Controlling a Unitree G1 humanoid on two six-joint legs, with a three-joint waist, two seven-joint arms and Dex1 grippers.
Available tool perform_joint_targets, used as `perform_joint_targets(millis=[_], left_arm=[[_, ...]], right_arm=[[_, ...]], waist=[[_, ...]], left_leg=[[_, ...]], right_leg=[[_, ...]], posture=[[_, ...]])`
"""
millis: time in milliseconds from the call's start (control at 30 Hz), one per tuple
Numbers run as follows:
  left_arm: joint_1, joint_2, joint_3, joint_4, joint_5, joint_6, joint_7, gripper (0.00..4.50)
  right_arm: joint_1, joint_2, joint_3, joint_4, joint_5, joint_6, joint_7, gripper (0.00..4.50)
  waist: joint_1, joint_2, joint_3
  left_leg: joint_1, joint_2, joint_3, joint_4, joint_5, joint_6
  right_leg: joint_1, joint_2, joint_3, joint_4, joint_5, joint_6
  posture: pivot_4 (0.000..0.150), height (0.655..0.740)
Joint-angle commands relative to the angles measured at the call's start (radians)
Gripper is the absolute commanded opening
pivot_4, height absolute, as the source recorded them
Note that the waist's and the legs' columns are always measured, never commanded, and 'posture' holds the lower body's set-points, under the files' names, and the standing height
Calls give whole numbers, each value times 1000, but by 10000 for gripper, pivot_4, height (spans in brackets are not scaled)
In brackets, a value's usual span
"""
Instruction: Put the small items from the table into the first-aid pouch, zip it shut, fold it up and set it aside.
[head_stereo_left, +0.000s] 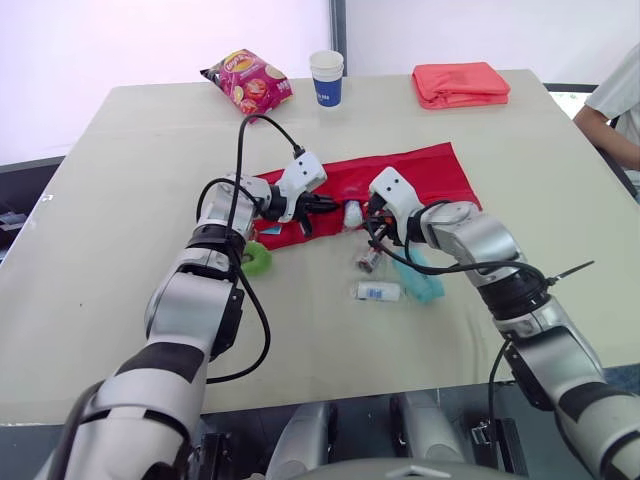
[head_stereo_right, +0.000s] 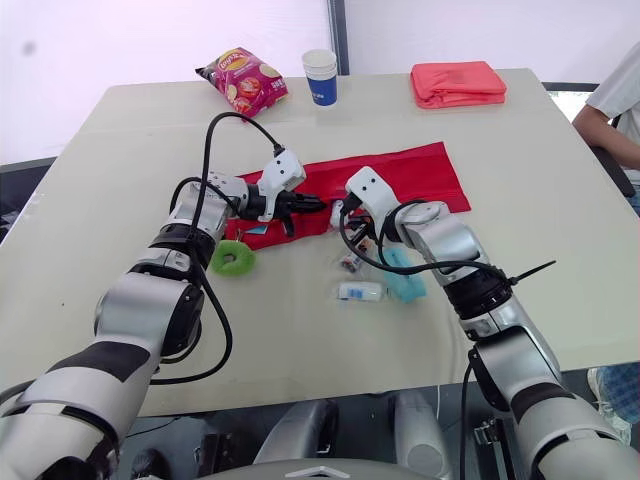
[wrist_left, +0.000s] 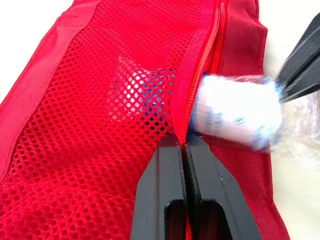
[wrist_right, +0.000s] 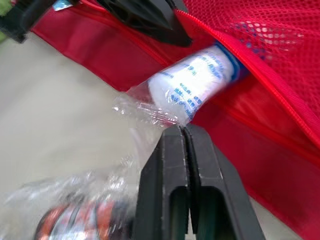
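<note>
The two fingers of the left gripper (wrist_left: 182, 142) are pressed together on the edge of the mesh pocket (wrist_left: 100, 125), just beside the zip (wrist_left: 218, 35). The edge is held pinched and lifted, it seems, so that the pocket's mouth is kept open. The fingers of the right gripper (wrist_right: 182, 131) are likewise together, and they appear to be clamped on the loose tail of clear wrapping at the end of a bandage roll (wrist_right: 192, 85). Held by that tail, the roll can be pushed in endwise. Its far end is already tucked under the mesh, while its near end lies outside the opening.

The red pouch (head_stereo_left: 420, 170) is spread flat and unfolded at the middle of the table (head_stereo_left: 120, 200), with both grippers meeting at its near edge. Its zip is open, so packing is judged to be only partly done.

Near the pouch, several small items lie unpacked: a green ring (head_stereo_left: 258, 260) to the left, a small wrapped item (head_stereo_left: 367, 260) just below the right gripper, a white tube (head_stereo_left: 379, 291) nearer again, and a teal packet (head_stereo_left: 425, 280) to the right of the tube.

At the far edge are set a crisp bag (head_stereo_left: 247, 80), a paper cup (head_stereo_left: 326, 77) and a folded pink cloth (head_stereo_left: 460, 84), well apart from the work. A person's arm (head_stereo_left: 612, 125) is seen at the far right.
</note>
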Motion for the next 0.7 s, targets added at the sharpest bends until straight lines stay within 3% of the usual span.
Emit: perform_joint_targets(millis=[33,233,400,600,700], left_arm=[[-15,11,5,-51,-8,-10,-16,0],[4,17,2,-80,-9,-14,-33,0],[7,23,3,-80,-4,-19,-27,0],[7,19,3,-78,-5,-21,-18,0],[7,9,2,-78,-7,-22,-17,0]], right_arm=[[-47,34,-8,59,-34,-82,-22,467],[-114,86,2,249,-125,-241,-73,467],[-110,65,-22,171,-130,-179,-36,467],[-72,98,-76,150,-164,-188,-171,467],[-58,169,-80,230,-197,-266,-274,467]], waist=[[0,0,0],[-1,0,0],[-1,0,0],[-1,0,0],[-2,0,0]], left_leg=[[0,0,0,0,0,0],[0,0,0,0,0,0],[0,0,0,0,0,0],[0,0,-1,0,0,0],[0,0,-1,0,0,0]], right_leg=[[0,0,0,0,0,0],[0,0,0,0,0,0],[0,0,0,0,0,0],[0,0,0,0,0,0],[0,0,0,0,0,0]], posture=[[1500,7400],[1500,7400],[1500,7400],[1500,7400],[1500,7400]])
